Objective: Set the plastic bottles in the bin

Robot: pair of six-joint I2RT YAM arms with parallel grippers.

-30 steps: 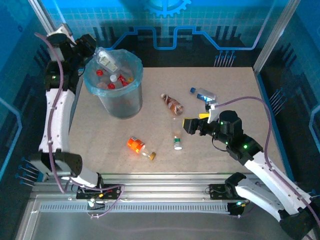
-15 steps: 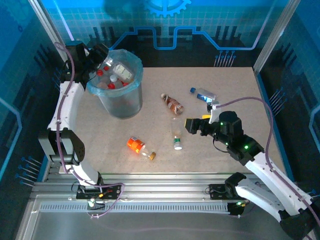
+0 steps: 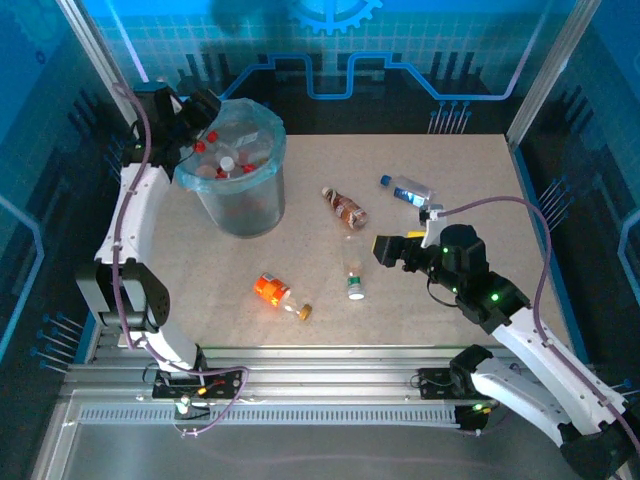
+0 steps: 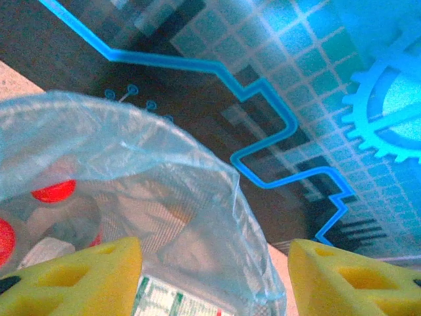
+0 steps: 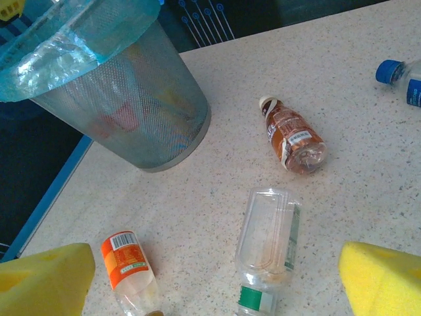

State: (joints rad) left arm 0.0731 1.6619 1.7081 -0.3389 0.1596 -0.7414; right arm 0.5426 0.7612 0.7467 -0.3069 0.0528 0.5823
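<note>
Round mesh bin point(image 5: 131, 112), crinkled blue liner point(image 5: 66, 46); clear ribbed bottle point(image 5: 270, 230) at its 4 o'clock; right gripper point(image 5: 217, 280) wide, left gripper point(image 4: 214, 276) parted, empty.

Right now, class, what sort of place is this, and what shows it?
Likely a robotics lab cell: left arm and right arm bolted at a table, a blue gear-and-circuit backdrop, aluminium frame posts.

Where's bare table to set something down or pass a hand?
Free: the beige table's far-right corner beyond the blue-capped clear bottle; the near-left patch between the round grey mesh bin and the orange-labelled bottle. Crowded: centre, around the brown-labelled bottle, green-banded clear bottle and right gripper.
</note>
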